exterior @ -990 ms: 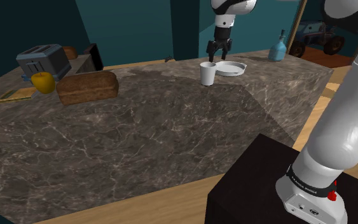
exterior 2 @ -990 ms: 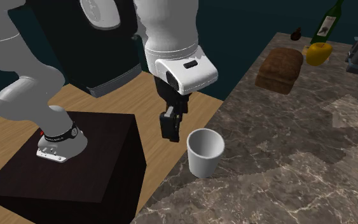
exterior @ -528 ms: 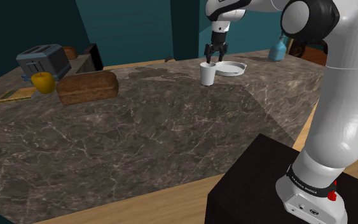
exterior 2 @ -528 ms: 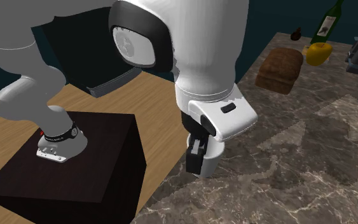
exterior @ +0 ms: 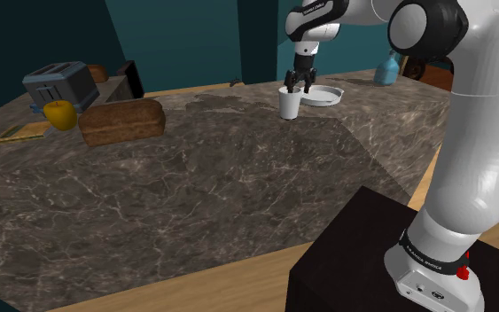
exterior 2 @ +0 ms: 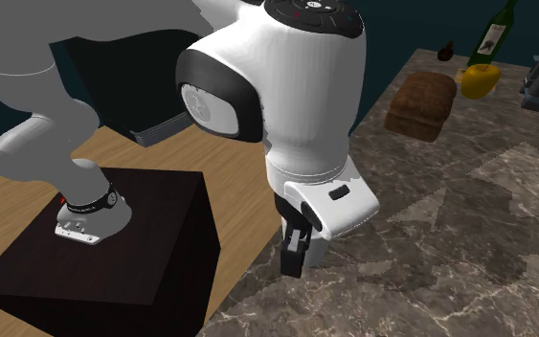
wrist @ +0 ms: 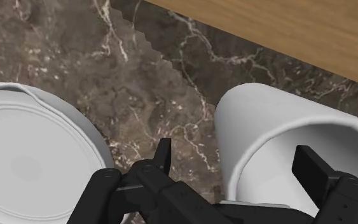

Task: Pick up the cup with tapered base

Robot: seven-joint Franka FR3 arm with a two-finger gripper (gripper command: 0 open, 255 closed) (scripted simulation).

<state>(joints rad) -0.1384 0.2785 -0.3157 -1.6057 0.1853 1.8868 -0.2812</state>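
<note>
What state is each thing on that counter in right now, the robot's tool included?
Tool, open, one finger inside the cup, one outside.
White cup, upright on the counter, empty, not lifted.
White plate, flat beside the cup, empty.
Bread loaf, whole, lying on the counter.
Yellow apple, whole, beside the loaf.

On the counter [exterior: 238, 177], near its front edge in the shoulder view, the cup [exterior: 289, 105] stands just left of the plate [exterior: 323, 95], with the bottle [exterior: 385, 66] farther right and behind. The gripper [exterior: 294, 86] hangs at the cup's rim (one finger inside the cup, the other between cup and plate). Well to the left lies the loaf [exterior: 122, 120], with the apple [exterior: 59, 114] just left of it and the toaster [exterior: 59, 84] behind the apple.
</note>
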